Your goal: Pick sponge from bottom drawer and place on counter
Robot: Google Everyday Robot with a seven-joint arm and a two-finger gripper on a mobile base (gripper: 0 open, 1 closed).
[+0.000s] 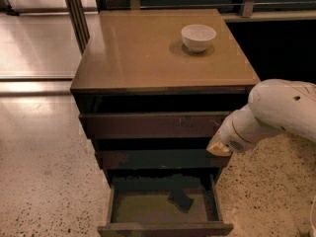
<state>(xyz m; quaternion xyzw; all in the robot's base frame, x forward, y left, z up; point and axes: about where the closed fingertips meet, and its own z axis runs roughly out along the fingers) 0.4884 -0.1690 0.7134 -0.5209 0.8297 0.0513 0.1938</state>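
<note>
The white arm's gripper (218, 147) is being held at the right front corner of the cabinet, level with the middle dark brown wooden drawer (158, 159). Whether it is spread or pressed together cannot be told.

The small flat dark sponge (180, 200) is lying on the olive floor of the pulled-out, shallow bottom drawer (163, 228), right of centre, not yet gripped.

Risks being judged:
- The drawer front above is crowding the descent, so a steep approach may be clipping it.
- The thin sponge may be getting pushed rather than pinched.
- The glossy tan counter (148, 58) is being shared with a white round bowl (198, 37), and a placement close to the bowl may be knocking it.
</note>
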